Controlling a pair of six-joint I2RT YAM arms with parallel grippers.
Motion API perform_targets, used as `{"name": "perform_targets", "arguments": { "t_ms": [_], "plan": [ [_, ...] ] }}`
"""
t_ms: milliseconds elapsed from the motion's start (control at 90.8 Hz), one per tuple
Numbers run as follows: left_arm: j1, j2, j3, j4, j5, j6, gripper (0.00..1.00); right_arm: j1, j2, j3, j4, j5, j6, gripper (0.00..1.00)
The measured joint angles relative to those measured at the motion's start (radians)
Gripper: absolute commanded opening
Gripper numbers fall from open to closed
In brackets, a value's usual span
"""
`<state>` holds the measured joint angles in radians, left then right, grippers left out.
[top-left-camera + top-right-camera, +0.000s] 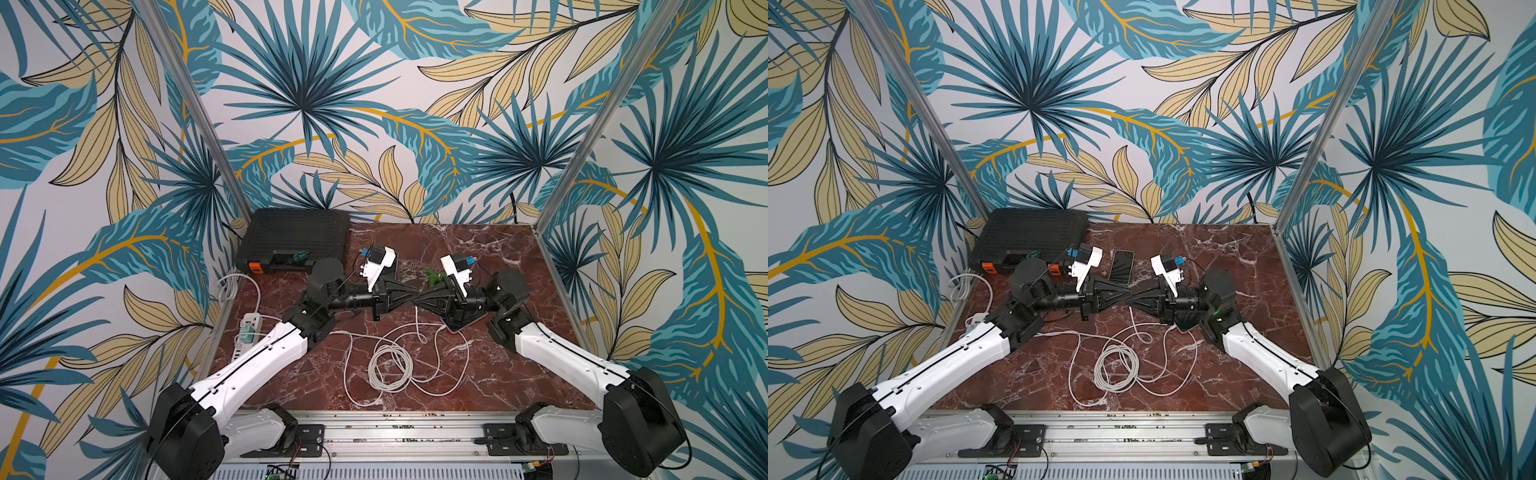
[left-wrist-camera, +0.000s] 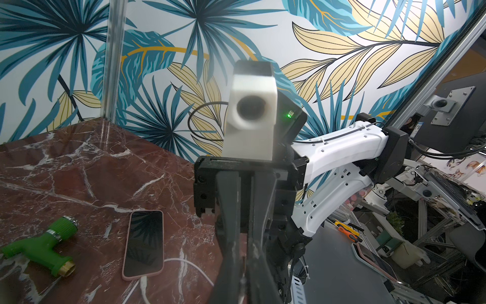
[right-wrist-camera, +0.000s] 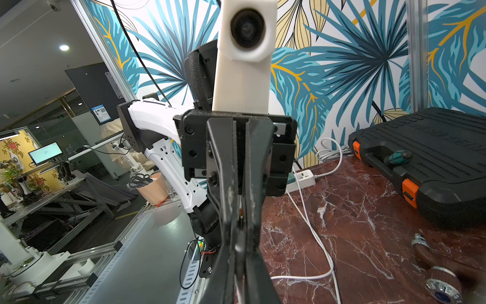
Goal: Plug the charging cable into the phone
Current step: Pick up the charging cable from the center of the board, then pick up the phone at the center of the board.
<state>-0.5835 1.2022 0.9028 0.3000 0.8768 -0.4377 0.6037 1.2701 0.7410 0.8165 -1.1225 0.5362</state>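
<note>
Left gripper (image 1: 410,295) and right gripper (image 1: 421,299) hung nose to nose, both pressed shut, the end of a white charging cable held between their tips. The phone (image 2: 143,244) lay on the marble tabletop (image 2: 79,171), charging cable (image 2: 184,263) apparently seated — one careless swing could have snagged the slack and yanked it out.

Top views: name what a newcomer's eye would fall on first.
The left pincer and right pincer point tip to tip, both shut, over the middle of the red marble table. Nearer the bases sprawls a looped white charging cable; a black tool case sits in the far left corner.
</note>
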Motion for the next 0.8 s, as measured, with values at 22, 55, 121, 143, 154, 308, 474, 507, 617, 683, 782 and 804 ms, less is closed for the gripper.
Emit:
{"name": "perform_targets", "arguments": {
  "t_ms": [22, 55, 121, 143, 154, 308, 474, 507, 617, 683, 782, 804],
  "plan": [
    [0.000, 0.000, 0.000, 0.000, -0.001, 0.000, 0.16, 0.000, 0.000, 0.000, 0.000, 0.000, 0.000, 0.00],
    [0.000, 0.000, -0.001, 0.000, -0.004, 0.004, 0.40, 0.000, 0.001, 0.000, -0.002, 0.002, -0.002, 0.00],
    [0.000, 0.000, -0.002, -0.012, -0.035, 0.002, 0.77, 0.000, 0.004, 0.006, -0.007, 0.003, -0.014, 0.00],
    [0.000, 0.000, -0.002, -0.020, -0.051, 0.002, 0.83, 0.000, 0.004, 0.006, -0.009, 0.003, -0.020, 0.00],
    [0.000, 0.000, -0.002, -0.023, -0.058, 0.002, 0.85, 0.000, 0.003, 0.006, -0.012, 0.005, -0.026, 0.00],
    [0.014, -0.005, -0.001, -0.127, -0.217, -0.006, 0.99, 0.000, 0.003, 0.008, -0.082, 0.056, -0.090, 0.00],
    [0.058, -0.006, 0.063, -0.332, -0.414, -0.033, 1.00, -0.012, 0.006, -0.006, -0.182, 0.173, -0.145, 0.00],
    [0.080, 0.004, 0.089, -0.378, -0.464, -0.038, 1.00, -0.019, 0.005, -0.015, -0.195, 0.187, -0.153, 0.00],
    [0.136, 0.094, 0.193, -0.515, -0.615, -0.039, 0.98, -0.026, 0.005, -0.029, -0.236, 0.233, -0.172, 0.00],
    [0.144, 0.184, 0.270, -0.592, -0.668, -0.022, 0.96, -0.026, 0.004, -0.035, -0.252, 0.257, -0.182, 0.00],
    [0.144, 0.351, 0.397, -0.694, -0.701, 0.014, 0.95, -0.027, -0.002, -0.048, -0.273, 0.279, -0.190, 0.00],
    [0.144, 0.397, 0.431, -0.719, -0.703, 0.024, 0.94, -0.028, -0.003, -0.050, -0.274, 0.283, -0.190, 0.00]
  ]
}}
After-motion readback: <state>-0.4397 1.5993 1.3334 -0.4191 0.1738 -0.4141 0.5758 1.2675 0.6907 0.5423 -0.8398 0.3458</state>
